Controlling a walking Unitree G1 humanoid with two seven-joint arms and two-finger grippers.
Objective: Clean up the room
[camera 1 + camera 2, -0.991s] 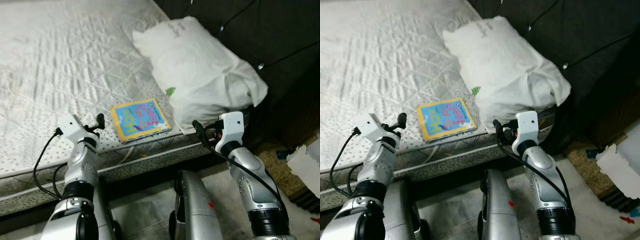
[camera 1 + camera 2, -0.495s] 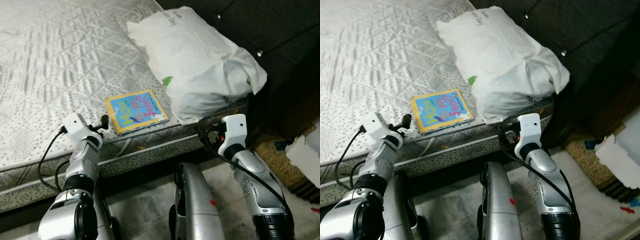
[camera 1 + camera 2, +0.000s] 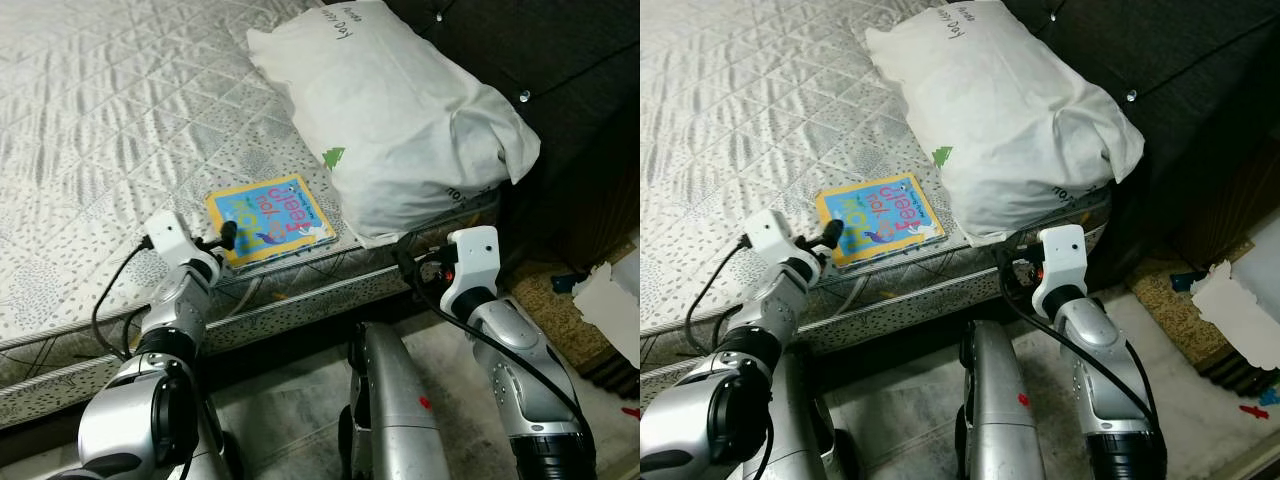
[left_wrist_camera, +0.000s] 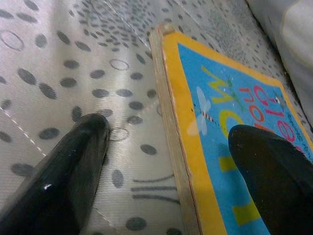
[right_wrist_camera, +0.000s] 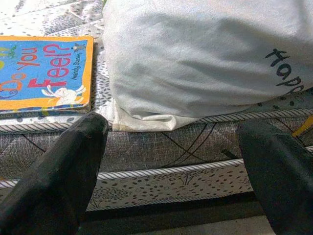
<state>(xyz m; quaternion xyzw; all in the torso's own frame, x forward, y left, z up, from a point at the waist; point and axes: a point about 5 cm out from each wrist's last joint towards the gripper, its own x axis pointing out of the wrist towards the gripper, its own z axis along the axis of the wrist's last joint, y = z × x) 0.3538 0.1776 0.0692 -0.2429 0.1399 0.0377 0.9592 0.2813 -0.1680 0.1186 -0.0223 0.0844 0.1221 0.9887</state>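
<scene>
A picture book point(image 3: 268, 218) with a yellow border and blue cover lies flat near the front edge of the mattress point(image 3: 110, 130). My left gripper point(image 4: 168, 147) is open at the book's near left corner, one finger point(image 4: 73, 161) on the mattress and the other point(image 4: 274, 171) over the cover. My right gripper point(image 5: 171, 161) is open, held off the bed's front edge below the white pillow point(image 3: 390, 120). The book's right end point(image 5: 46, 71) and the pillow point(image 5: 205, 54) lie ahead of it.
The pillow rests against a dark headboard point(image 3: 560, 60) at the bed's right end. A torn white carton point(image 3: 610, 305) and a woven mat point(image 3: 545, 300) lie on the floor to the right. My own legs point(image 3: 385, 400) stand against the bed frame.
The camera has shifted a little. My left gripper has reached forward to the book's corner, with its fingers now straddling the edge. The right arm has stayed about where it was.
</scene>
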